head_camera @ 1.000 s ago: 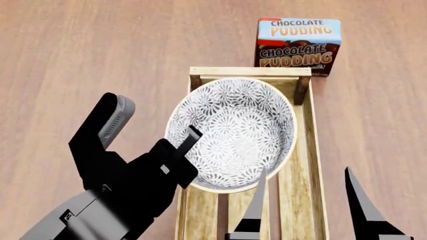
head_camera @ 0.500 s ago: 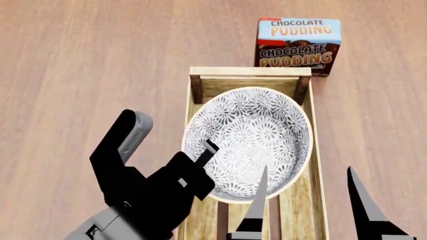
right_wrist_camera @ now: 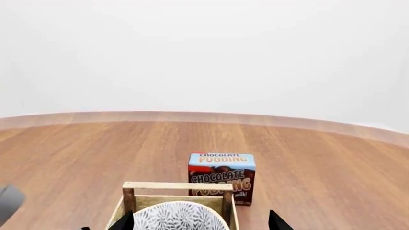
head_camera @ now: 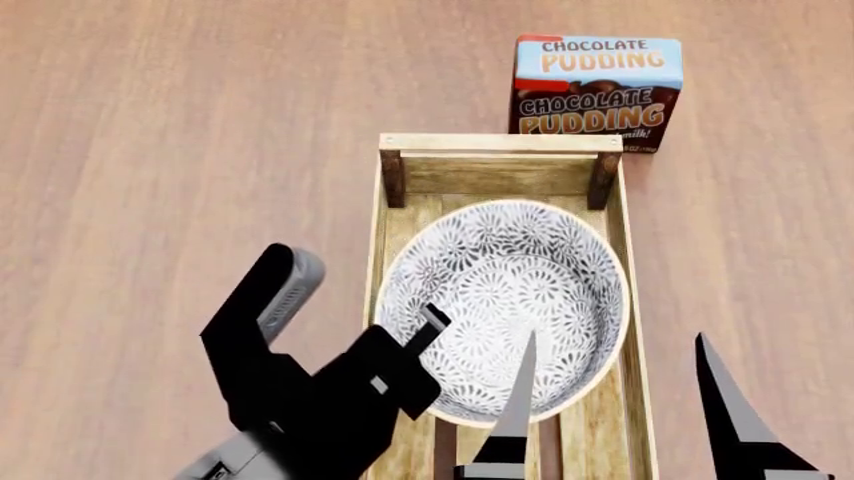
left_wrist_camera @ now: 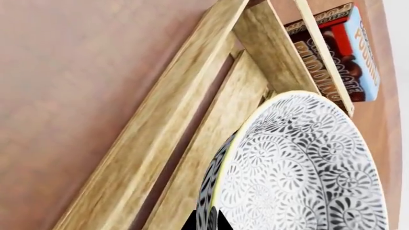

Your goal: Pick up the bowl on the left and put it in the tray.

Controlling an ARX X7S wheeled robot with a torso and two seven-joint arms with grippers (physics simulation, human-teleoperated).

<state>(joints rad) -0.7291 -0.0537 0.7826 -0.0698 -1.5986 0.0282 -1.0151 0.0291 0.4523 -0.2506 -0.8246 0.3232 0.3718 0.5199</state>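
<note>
Since a second ago the bowl [head_camera: 505, 305] has come down and toward the lower frame, from riding over the far end posts to being held just above the tray [head_camera: 395, 190] at centre frame, on the worktop [head_camera: 174, 150]. Left hand [head_camera: 358, 322] pinches the bowl's near-left rim, one finger inside and one outside; right hand [head_camera: 614, 400], lower right, hangs spread wide and empty. Placement looks nearly done: what is left is lowering the bowl into the tray, letting go and backing away.
</note>
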